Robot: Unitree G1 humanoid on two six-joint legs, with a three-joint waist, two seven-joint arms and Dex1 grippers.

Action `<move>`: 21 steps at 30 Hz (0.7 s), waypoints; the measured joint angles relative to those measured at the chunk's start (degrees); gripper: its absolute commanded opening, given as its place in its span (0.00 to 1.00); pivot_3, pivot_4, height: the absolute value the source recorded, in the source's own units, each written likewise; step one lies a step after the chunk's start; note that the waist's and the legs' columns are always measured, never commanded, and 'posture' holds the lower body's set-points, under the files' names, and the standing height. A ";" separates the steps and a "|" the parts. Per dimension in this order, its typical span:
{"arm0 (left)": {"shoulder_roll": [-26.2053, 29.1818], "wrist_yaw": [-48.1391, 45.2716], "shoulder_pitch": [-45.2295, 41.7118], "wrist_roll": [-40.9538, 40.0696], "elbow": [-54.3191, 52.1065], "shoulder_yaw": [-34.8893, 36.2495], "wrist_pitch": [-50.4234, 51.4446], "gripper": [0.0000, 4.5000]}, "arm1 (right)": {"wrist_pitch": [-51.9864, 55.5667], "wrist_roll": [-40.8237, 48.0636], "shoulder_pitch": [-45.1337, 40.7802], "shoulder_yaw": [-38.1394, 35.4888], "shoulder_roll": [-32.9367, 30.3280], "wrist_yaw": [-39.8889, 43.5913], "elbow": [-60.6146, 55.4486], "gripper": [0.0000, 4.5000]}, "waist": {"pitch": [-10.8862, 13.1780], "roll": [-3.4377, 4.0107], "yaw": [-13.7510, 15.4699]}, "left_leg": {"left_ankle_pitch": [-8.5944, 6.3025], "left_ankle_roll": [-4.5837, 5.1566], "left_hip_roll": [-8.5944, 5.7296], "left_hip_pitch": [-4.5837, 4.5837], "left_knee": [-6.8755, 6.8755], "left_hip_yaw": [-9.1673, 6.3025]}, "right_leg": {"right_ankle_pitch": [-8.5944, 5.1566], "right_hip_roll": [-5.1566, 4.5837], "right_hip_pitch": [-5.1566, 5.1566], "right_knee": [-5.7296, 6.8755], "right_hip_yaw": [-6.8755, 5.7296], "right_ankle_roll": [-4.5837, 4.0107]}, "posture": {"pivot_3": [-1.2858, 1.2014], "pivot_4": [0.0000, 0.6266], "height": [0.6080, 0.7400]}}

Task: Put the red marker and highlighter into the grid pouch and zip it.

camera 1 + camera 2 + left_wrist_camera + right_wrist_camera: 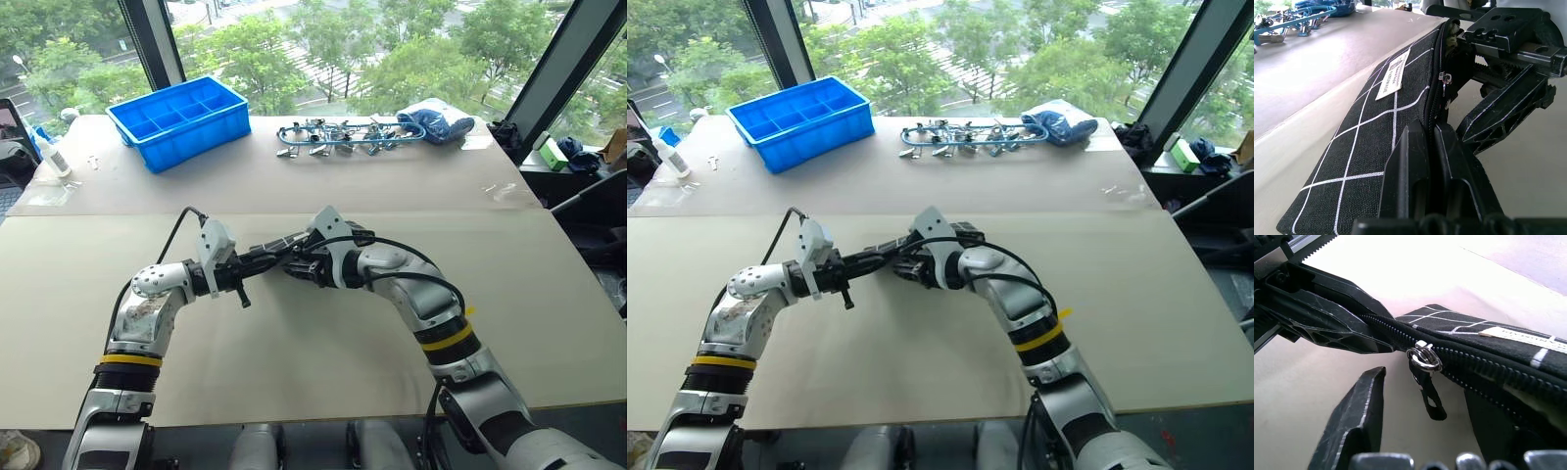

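Note:
The grid pouch (pixel 1376 132), black with white lines and a small white label (pixel 1393 76), hangs edge-up above the beige table between my two grippers. My left gripper (pixel 1427 128) is shut on one end of its zipper edge. My right gripper (pixel 297 266) has come in from the other side. Its fingers (pixel 1354 421) stand apart on either side of the dangling zipper pull (pixel 1426 382) without touching it. The zipper is closed from the left gripper up to the slider. The red marker and the highlighter are hidden.
A blue compartment tray (pixel 179 119) stands at the table's back left. A bunch of metal clips on a blue bar (pixel 338 135) and a blue cloth bag (pixel 438 122) lie at the back. A white bottle (pixel 54 157) stands far left.

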 measured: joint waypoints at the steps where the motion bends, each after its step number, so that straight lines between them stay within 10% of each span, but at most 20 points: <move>1: -0.03 0.02 0.00 0.00 0.00 0.00 0.00 0.00 | -0.16 0.06 0.01 -0.04 -0.26 0.23 0.00 0.20 | 0.00 0.00 -0.03 | 0.00 0.00 0.00 0.00 0.00 0.00 | 0.00 0.00 0.00 0.00 0.00 0.00 | 0.52 0.24 1.00; 4: -0.07 0.05 0.00 0.00 0.00 0.00 0.00 0.00 | -0.23 0.55 0.09 -0.29 -1.00 1.31 -0.13 0.00 | 0.00 0.00 -0.06 | 0.00 0.00 0.00 0.00 0.00 0.00 | 0.00 0.00 0.00 -0.01 0.00 0.00 | 0.52 0.24 1.00; 21: -0.34 -0.02 0.06 0.08 -0.08 -0.39 0.04 0.00 | 5.59 6.06 8.15 -2.11 -11.42 7.24 -13.34 0.00 | 0.00 0.00 0.42 | -0.07 0.12 -0.03 -0.05 0.00 -0.03 | 0.00 -0.05 0.02 -0.07 -0.01 0.01 | 0.52 0.24 1.00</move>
